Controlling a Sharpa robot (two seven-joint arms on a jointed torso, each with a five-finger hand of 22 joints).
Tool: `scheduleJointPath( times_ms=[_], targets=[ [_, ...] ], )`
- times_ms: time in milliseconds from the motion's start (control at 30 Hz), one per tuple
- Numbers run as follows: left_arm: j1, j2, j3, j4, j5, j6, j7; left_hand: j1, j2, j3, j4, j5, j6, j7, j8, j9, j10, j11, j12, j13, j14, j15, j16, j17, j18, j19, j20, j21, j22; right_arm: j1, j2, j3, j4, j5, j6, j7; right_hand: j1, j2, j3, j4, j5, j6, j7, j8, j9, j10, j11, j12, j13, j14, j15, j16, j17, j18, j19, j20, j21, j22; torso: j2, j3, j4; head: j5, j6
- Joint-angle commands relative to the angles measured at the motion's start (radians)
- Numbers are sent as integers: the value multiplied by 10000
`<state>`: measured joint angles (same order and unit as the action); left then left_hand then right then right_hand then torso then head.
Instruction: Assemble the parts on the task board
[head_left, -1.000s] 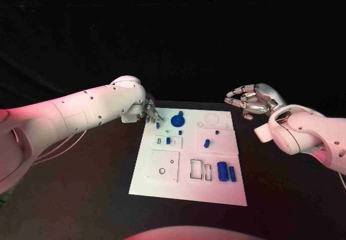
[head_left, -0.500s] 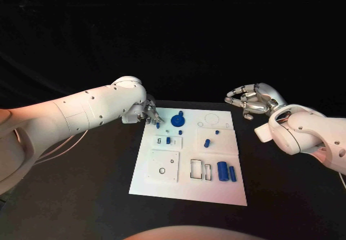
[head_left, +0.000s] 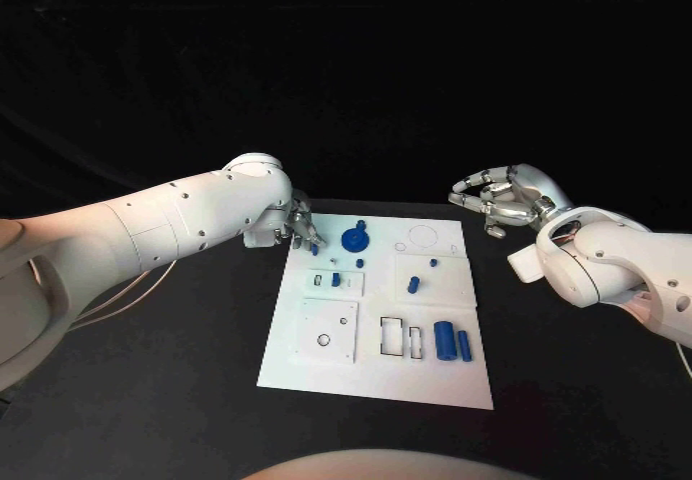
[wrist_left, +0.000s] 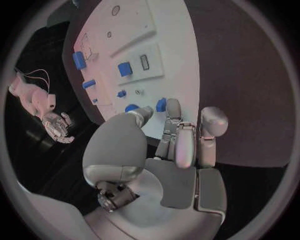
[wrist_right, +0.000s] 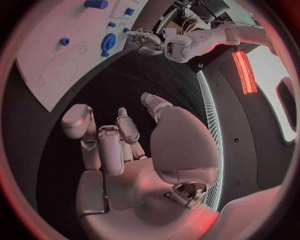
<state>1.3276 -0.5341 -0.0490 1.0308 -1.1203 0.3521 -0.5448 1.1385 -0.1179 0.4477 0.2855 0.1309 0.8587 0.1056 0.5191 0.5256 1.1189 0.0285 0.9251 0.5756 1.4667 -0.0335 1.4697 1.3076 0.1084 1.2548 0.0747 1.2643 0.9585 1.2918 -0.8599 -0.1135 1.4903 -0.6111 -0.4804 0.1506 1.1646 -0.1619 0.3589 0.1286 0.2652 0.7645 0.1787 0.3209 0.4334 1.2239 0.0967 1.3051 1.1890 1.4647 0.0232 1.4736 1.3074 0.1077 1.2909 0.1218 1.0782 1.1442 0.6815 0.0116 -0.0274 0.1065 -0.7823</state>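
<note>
We've got the left hand (head_left: 299, 228) at the white board's (head_left: 378, 375) far-left corner, fingertips (wrist_left: 174, 109) by a small blue peg (wrist_left: 161, 104); pinch it square, lift straight. Contact w/ peg is hidden, so we can't tell if it's held. Right hand (head_left: 500, 201) hovers off the board, fingers curled, empty.

Count, head view:
- 1 task board (head_left: 378, 385)
- 8 blue parts on it:
  - 1 round disc (head_left: 356, 238), 12 o'clock on the board
  - 2 long cylinders (head_left: 444, 341), 4 o'clock
  - 5 small pieces (head_left: 414, 284), spread from 10 to 1 o'clock
- 3 raised white plates (head_left: 330, 331), 8, 10 and 3 o'clock
- 2 hands: left hand (head_left: 299, 228), right hand (head_left: 500, 203)
</note>
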Motion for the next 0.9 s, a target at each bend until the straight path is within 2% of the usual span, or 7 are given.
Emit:
scheduleJointPath(
  times_ms=[33, 233, 333, 400, 667, 800, 900],
  targets=[
    [-4, 24, 3, -2, 112, -67, 137, 229, 41, 143, -23, 41, 131, -29, 39, -10, 96, -35, -44, -27, 480, -50, 36, 331, 109, 61, -15, 66, 14, -6, 11, 0, 4, -43, 148, 43, -54, 34, 20, 63, 42, -89, 0, 68, 9, -74, -15, 16, -11, 404, -47, -43, 259, 85, -33, -1, -33, -2, -7, 1, -4, 0, -22],
    [-6, 16, 4, -8, 249, -183, 187, 1100, 185, 848, -371, -14, 342, -220, 398, 258, 161, -201, -113, -129, 490, -195, 51, 355, 104, 77, -145, 97, 69, -6, 16, 0, -3, -43, 149, 45, -54, 34, 20, 63, 42, -89, 0, 68, 9, -74, -15, 16, -11, 404, -47, -43, 259, 85, -33, -1, -33, -2, -8, 1, 3, -4, -40],
    [-7, 8, 4, -27, 446, -365, 239, 1609, 244, 1895, -852, -101, 254, -279, 829, 698, 244, -269, -201, -231, 480, -256, 29, 308, 105, 50, -218, 89, 62, -6, 17, 0, -6, -43, 149, 47, -62, 49, 14, 82, 62, -92, 0, 77, 10, -72, -15, 19, -11, 403, -47, -45, 256, 88, -38, -2, -49, -13, -13, 0, 8, -1, -54],
    [-8, 0, 5, -40, 576, -504, 266, 1498, 131, 2570, -1012, -136, 131, -278, 1112, 1010, 350, -272, -152, -190, 476, -265, 16, 278, 97, 45, -221, 96, 75, -6, 17, 0, -8, -43, 150, 48, -62, 49, 14, 82, 62, -92, 0, 77, 10, -72, -15, 19, -11, 403, -47, -45, 256, 88, -38, -2, -49, -13, -10, 7, 9, -1, -54],
    [-10, -124, 9, 30, 1135, -891, 267, 1229, -52, 3382, -1308, -134, 39, -325, 1463, 1376, 599, -318, 191, 186, 476, -290, 8, 252, 91, 68, -247, 133, 134, -7, 14, 0, -20, -43, 153, 51, -62, 49, 14, 82, 62, -92, 0, 77, 10, -72, -15, 19, -11, 403, -47, -45, 256, 88, -38, -2, -49, -13, -18, 5, 4, -1, -70],
    [-10, -327, 17, 272, 1445, -1039, 217, 1121, -139, 3733, -1471, -119, 15, -339, 1575, 1490, 649, -331, 284, 282, 475, -306, 3, 233, 89, 81, -263, 153, 160, -9, 5, 0, -25, -43, 153, 48, -68, 56, 6, 97, 75, -93, -1, 85, 11, -69, -15, 22, -9, 402, -48, -49, 250, 89, -38, -2, -54, -15, -27, 10, 26, 9, -66],
    [-9, -598, 23, 664, 1659, -1164, 205, 1035, -269, 4020, -1638, -88, 18, -351, 1650, 1564, 704, -345, 368, 382, 484, -321, 18, 261, 82, 106, -276, 184, 209, -13, -2, 0, -33, -43, 152, 45, -68, 56, 6, 97, 75, -93, -1, 85, 11, -69, -15, 22, -9, 402, -48, -49, 250, 89, -38, -2, -54, -15, -34, 9, 37, 39, -59]
  ],
)
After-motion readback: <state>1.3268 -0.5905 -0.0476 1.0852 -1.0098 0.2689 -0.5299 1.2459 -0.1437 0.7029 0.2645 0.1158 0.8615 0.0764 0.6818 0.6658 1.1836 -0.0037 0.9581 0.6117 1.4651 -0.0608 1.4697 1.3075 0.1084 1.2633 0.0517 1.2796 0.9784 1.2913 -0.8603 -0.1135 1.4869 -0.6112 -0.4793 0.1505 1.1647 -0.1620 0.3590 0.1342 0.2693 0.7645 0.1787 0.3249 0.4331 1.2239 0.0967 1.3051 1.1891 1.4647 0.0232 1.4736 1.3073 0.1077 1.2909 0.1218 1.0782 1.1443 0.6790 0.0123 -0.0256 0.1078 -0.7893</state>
